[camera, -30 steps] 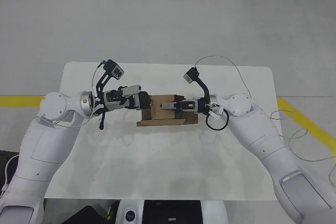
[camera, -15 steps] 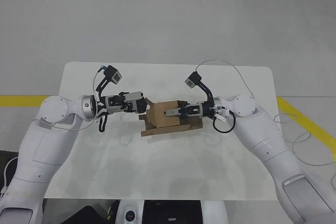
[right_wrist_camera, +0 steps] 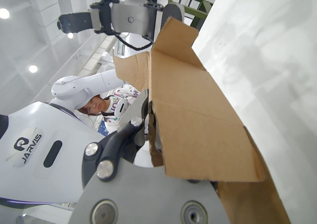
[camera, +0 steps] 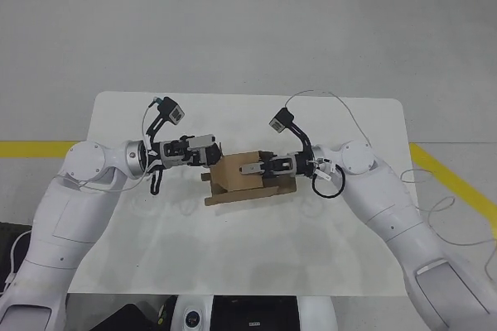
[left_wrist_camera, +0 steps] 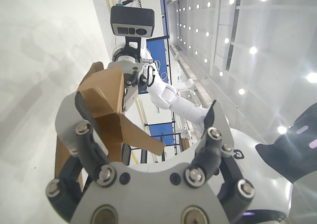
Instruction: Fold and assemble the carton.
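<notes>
**carton held from the right; left gripper open at its free end**

item: brown cardboard carton (camera: 247, 175), partly erected; it is held about midway between the left and right edges of the white table (camera: 331, 248), somewhat nearer the far edge than the near one; it is up in the air, well clear of the tabletop; its long axis runs roughly left to right, slightly skewed, the left end nearer the near edge.

right gripper (camera: 255, 168): lies over the carton's top panel from the right end; in the right wrist view one finger (right_wrist_camera: 138, 121) sits against a wall of the carton and the other is hidden behind the cardboard; judged to be clamped on that wall.

left gripper (camera: 209, 154): at the carton's left end, by its far upper corner; jaws spread wide, holding nothing; one finger pad (left_wrist_camera: 83, 108) lies against or just beside the open end, which of the two cannot be told; the other finger stands well apart in the air.

governing relation: the carton lies straight ahead of the left gripper, along the carton's own long axis; a loose end flap (left_wrist_camera: 142, 137) splays outward between the spread fingers; the left arm is the free one and the nearer to that flap.

judgement: the next move likely falls to the left arm, folding that flap inward while the right steadies the body; risk: a push along the axis could slide the carton out of the right grip.
</notes>
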Controlling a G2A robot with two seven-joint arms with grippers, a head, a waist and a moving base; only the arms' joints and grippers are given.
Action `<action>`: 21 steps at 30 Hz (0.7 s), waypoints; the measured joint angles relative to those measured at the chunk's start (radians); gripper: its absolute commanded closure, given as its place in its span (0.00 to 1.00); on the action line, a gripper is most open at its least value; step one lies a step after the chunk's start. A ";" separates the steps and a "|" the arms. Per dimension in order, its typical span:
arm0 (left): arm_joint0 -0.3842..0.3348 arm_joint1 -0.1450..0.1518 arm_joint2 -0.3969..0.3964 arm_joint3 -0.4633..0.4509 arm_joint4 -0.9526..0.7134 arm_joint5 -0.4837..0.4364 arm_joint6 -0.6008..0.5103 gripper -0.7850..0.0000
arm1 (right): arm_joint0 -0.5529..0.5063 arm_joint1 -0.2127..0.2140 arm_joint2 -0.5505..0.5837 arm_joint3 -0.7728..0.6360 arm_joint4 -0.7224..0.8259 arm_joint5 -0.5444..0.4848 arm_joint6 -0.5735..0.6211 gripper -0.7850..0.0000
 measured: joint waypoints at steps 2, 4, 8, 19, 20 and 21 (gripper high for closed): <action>0.002 0.001 -0.008 0.008 0.010 -0.001 0.005 0.00 | 0.001 0.002 0.012 0.007 -0.008 -0.001 -0.007 1.00; 0.006 0.003 -0.015 0.013 0.022 -0.004 0.010 0.00 | 0.001 0.005 0.024 0.009 -0.015 -0.001 -0.012 1.00; 0.018 0.007 -0.029 0.014 0.050 -0.007 0.015 0.00 | -0.003 0.011 0.049 0.012 -0.031 -0.001 -0.037 1.00; 0.047 0.008 -0.026 -0.039 0.085 -0.012 0.029 0.00 | -0.026 0.014 0.073 -0.037 -0.081 0.040 -0.105 1.00; 0.044 0.007 -0.022 -0.041 0.083 -0.012 0.032 0.00 | -0.027 0.013 0.071 -0.040 -0.083 0.042 -0.107 1.00; 0.041 0.005 -0.018 -0.041 0.081 -0.012 0.034 0.00 | -0.027 0.012 0.070 -0.042 -0.085 0.045 -0.109 1.00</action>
